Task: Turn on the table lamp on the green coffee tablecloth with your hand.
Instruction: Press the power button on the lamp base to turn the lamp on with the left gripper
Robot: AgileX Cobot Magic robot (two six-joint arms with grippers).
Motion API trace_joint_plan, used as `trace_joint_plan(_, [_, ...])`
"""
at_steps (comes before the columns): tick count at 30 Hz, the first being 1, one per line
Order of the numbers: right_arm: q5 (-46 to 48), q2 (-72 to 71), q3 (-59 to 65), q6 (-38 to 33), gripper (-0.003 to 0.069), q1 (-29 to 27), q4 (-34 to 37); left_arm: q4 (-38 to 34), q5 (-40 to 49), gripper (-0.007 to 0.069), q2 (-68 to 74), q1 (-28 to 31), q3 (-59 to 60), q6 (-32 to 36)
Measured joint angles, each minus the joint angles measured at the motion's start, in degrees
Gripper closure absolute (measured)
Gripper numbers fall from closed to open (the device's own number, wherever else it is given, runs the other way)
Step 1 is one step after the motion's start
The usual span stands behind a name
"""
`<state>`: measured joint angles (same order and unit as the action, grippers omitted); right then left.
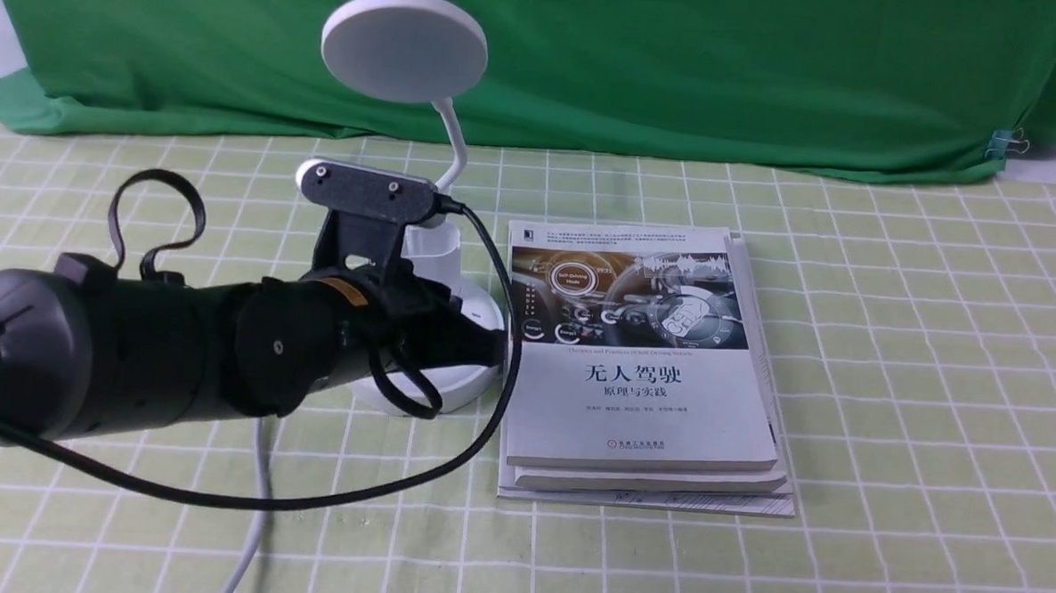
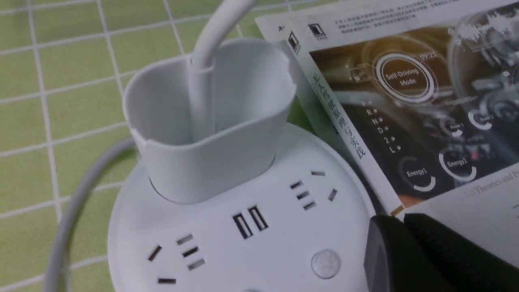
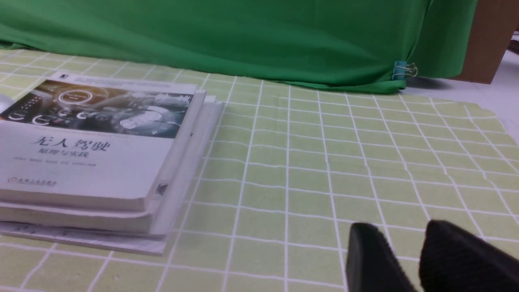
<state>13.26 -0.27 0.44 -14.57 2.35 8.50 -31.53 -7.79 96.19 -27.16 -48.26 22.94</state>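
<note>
hand (image 2: 397,221) first: its black fingers are pressed together with nothing between them, which i take to be deliberate, since a blunt closed tip suits poking a switch better than open jaws. it hangs low over the near edge of the table lamp (image 1: 452,391), with its tip at the rim of the round base (image 2: 227,243), next to the left edge of the book stack (image 1: 639,399). the small round button (image 2: 325,263) lies just beside the fingertips, not under them. i cannot tell whether they touch the plastic. by my reading the press is not yet made, and a short sideways nudge is needed before pushing down.

the lamp stands on the green coffee tablecloth (image 1: 916,394), left of the books, its base almost against them. beyond the button are usb slots and sockets, then the empty pen-holder cup (image 2: 211,134). from it the gooseneck (image 1: 456,142) rises and curls so the disc head (image 1: 403,46) sits high. no glow shows on the head. behind everything hangs the dark green backdrop (image 1: 681,63).
</note>
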Motion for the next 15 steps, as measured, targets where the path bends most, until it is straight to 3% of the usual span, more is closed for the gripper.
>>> trace_joint_plan(6, [0.0,0.0,0.0,0.0,0.0414,0.0,0.0,-0.4,5.0,0.0606,1.9,5.6,-0.2,-4.6])
trace_joint_plan(15, [0.0,0.0,0.0,0.0,0.0414,0.0,0.0,1.8,9.5,0.0606,2.0,6.0,-1.7,-4.5])
